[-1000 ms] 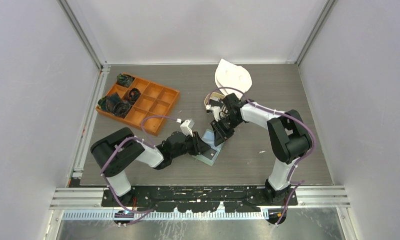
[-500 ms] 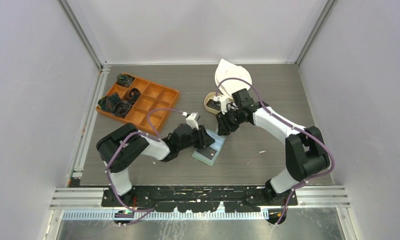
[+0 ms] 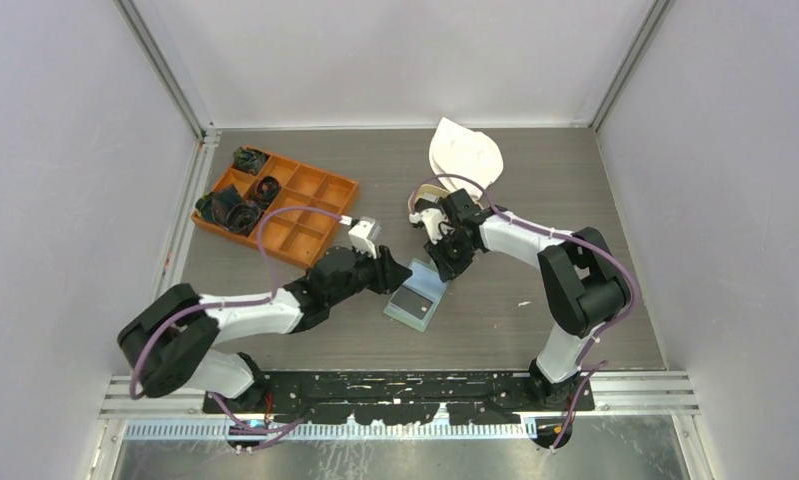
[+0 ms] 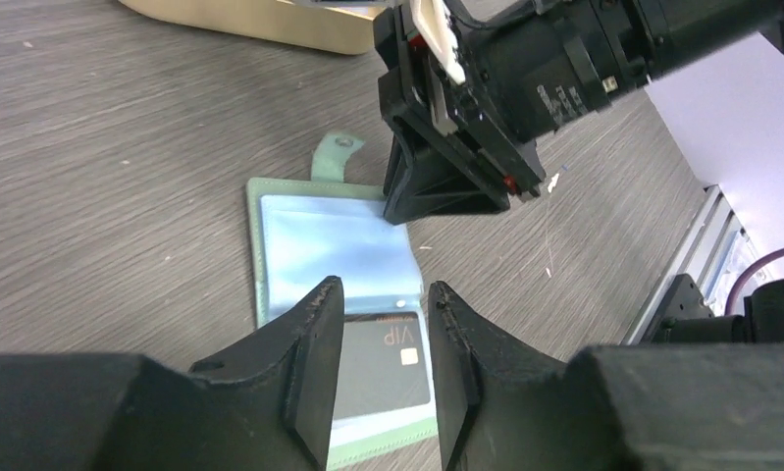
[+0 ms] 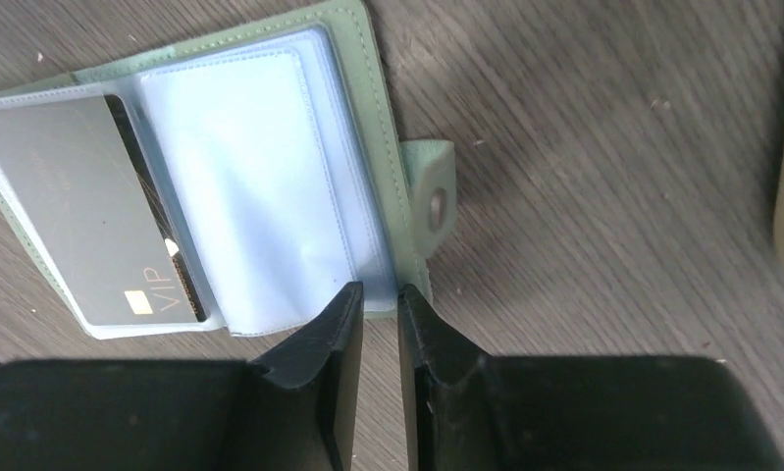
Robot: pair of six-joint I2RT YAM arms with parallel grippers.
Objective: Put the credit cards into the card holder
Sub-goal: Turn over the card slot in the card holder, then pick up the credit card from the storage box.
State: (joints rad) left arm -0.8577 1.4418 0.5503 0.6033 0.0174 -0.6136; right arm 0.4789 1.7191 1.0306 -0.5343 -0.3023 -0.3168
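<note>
The sage-green card holder (image 3: 417,300) lies open on the table, pale blue pockets up. A dark grey card marked VIP (image 5: 88,211) sits in its near pocket and also shows in the left wrist view (image 4: 388,358). The far pocket (image 5: 260,177) holds nothing. My left gripper (image 3: 392,276) hovers over the holder's left side, jaws a little apart and empty. My right gripper (image 3: 445,262) is at the holder's far edge beside the snap tab (image 5: 433,201), jaws a narrow gap apart with nothing between them. Other cards are hidden.
The oval tan tray (image 3: 422,198) stands just behind the right gripper, partly hidden by the arm; its wall shows in the left wrist view (image 4: 260,22). A white object (image 3: 465,150) lies at the back. The orange compartment box (image 3: 280,205) with dark cord bundles is at the left.
The left arm has stretched out, its elbow swinging left while its gripper stays by the holder. The right gripper lifted toward the tray, then came back down to the holder's far edge.
</note>
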